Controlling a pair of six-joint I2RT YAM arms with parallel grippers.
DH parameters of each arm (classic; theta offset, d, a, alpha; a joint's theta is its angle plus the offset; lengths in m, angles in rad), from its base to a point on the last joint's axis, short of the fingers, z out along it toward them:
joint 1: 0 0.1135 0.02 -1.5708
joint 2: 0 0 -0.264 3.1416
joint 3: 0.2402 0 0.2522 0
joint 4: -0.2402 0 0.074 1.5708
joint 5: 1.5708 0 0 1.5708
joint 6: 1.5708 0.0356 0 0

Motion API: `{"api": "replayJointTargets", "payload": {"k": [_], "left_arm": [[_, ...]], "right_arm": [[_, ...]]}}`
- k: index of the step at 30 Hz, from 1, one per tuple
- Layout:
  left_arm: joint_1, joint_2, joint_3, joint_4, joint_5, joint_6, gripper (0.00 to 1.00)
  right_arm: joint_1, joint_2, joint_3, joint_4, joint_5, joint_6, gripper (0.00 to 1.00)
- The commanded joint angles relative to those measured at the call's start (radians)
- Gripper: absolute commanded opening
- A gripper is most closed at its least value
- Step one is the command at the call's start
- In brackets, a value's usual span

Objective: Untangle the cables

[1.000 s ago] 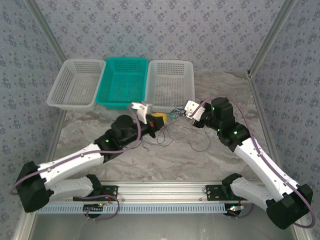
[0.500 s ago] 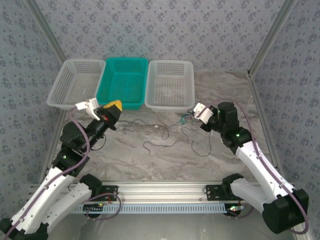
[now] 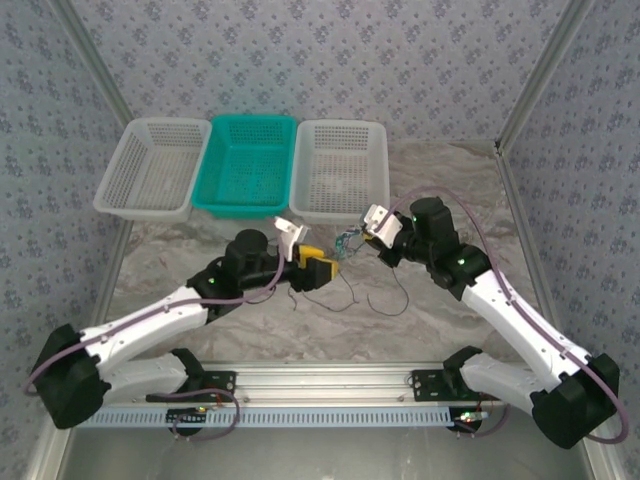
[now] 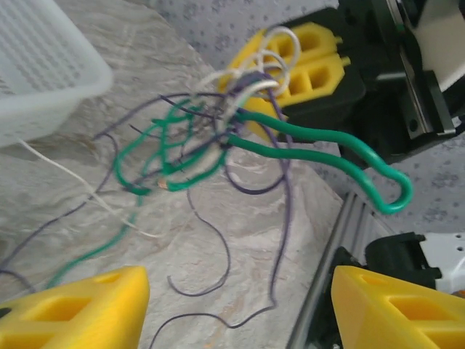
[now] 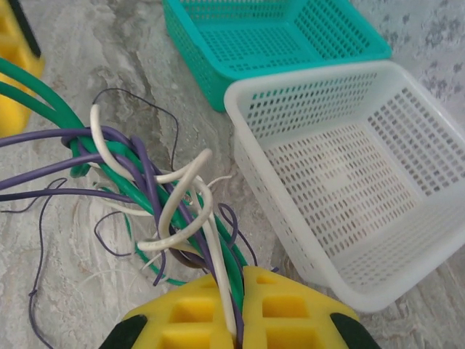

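The marbled worktop [image 3: 330, 330] carries everything, with three baskets lined up along its 12 o'clock edge: a white basket [image 3: 150, 170] at 11 o'clock, a teal basket [image 3: 247, 160] in the middle and a second white basket [image 3: 340, 165] touching its right side. The left arm [image 3: 160, 322] reaches in from 8 o'clock and the right arm [image 3: 510, 305] from 4 o'clock, and they meet just in front of the teal and right-hand baskets.

The left fingers [image 3: 316, 262] stand spread wide. In the left wrist view their yellow pads [image 4: 73, 313] sit well apart at the bottom corners, touching nothing, with the tangle ahead of them.

The right fingers [image 3: 370, 228] are pressed together, pinching the cables [image 3: 347, 240]. From the right wrist view the strands run straight into the seam between the yellow pads [image 5: 290, 320].

The cables hang in a knot between the two arms, near the front wall of the right-hand white basket. They are green, purple and white strands looped through each other [image 5: 174, 203]. A thicker green loop [image 4: 363, 160] sticks out toward 3 o'clock in the left wrist view, and thin dark ends [image 3: 385, 300] trail onto the worktop toward 6 o'clock
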Motion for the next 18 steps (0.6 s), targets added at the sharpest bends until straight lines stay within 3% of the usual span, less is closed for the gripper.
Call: {"api": "replayJointTargets", "payload": {"k": [1, 4, 7, 10, 14, 18], "left_arm": [[-0.042, 0.077, 0.027, 0.15, 0.071, -0.012, 0.7], [-0.083, 0.148, 0.045, 0.226, 0.081, -0.031, 0.7], [-0.095, 0.197, 0.061, 0.231, -0.026, -0.042, 0.65], [-0.092, 0.201, 0.047, 0.266, -0.168, -0.062, 0.39], [-0.075, 0.155, 0.044, 0.282, -0.229, -0.056, 0.02], [-0.042, 0.078, 0.039, 0.219, -0.235, -0.043, 0.0]], "right_arm": [[0.003, 0.004, 0.047, 0.009, 0.044, 0.052, 0.0], [0.002, 0.007, 0.047, 0.015, 0.059, 0.062, 0.0], [0.002, 0.006, 0.042, 0.026, 0.059, 0.083, 0.0], [0.002, -0.004, 0.022, 0.04, 0.057, 0.096, 0.0], [0.003, -0.02, -0.024, 0.036, 0.087, 0.129, 0.0], [0.014, -0.072, -0.109, 0.067, 0.095, 0.209, 0.08]]}}
